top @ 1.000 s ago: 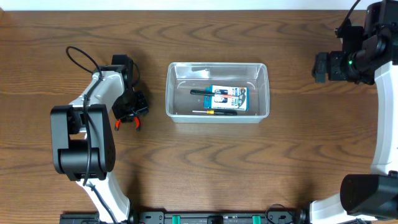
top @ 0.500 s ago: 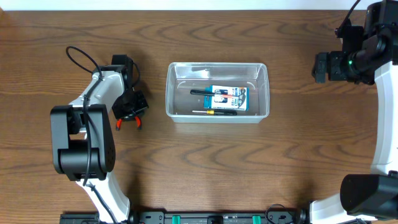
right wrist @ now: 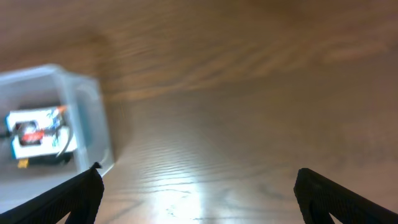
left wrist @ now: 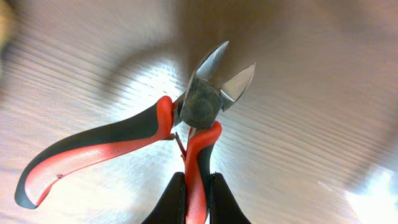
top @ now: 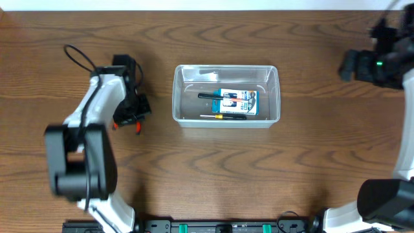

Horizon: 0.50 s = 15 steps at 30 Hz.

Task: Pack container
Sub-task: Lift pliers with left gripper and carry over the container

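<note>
Now, in the middle of the table [top: 259, 175], a bit nearer the far edge: container [top: 178, 97], clear, long side running left to right. Inside it, a blue-and-white box [top: 236, 102] lying flat toward the right end, a black tool [top: 208, 96] at the far left corner of the box, a thin screwdriver [top: 226, 117] with a yellow handle along the near side of the box. Left of the container and apart from it, toward the left edge: left gripper [left wrist: 198, 186], pressed tight on one red-and-black handle of the cutters [left wrist: 124, 149]. Other handle sticking out free, blades spread in a small V. Lifted or resting on the wood? Cannot tell. Far off by the right edge, near the far right corner: right gripper [right wrist: 198, 173], spread wide apart, holding nothing, only bare wood in the gap, one corner of the container off to its side.
</note>
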Each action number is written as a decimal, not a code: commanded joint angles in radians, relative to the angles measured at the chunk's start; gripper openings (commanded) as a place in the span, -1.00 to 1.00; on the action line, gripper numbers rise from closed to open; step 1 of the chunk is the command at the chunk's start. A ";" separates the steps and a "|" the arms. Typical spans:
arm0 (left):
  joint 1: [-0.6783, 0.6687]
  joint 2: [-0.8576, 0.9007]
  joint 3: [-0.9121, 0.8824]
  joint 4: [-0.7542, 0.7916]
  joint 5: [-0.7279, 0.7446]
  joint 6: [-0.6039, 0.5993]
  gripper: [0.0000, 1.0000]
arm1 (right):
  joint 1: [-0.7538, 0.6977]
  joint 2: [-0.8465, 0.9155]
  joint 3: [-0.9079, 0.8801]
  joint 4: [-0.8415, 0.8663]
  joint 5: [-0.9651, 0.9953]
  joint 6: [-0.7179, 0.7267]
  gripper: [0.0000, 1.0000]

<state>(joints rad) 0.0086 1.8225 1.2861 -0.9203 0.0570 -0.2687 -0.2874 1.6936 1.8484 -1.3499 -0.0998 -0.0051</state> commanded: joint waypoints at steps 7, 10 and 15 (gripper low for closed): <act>-0.251 -0.444 0.061 0.026 -0.021 0.473 -0.89 | -0.238 -0.003 -0.005 -0.035 -0.069 0.124 0.98; -0.396 -0.465 0.061 0.056 -0.021 0.667 -0.88 | -0.251 -0.003 -0.005 -0.038 -0.069 0.124 0.99; -0.552 -0.398 0.061 0.157 -0.018 0.857 -0.88 | -0.242 -0.003 -0.005 -0.043 -0.069 0.120 0.99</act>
<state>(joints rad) -0.4938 1.3727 1.3487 -0.7971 0.0475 0.3786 -0.5335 1.6936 1.8484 -1.3911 -0.1509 0.0994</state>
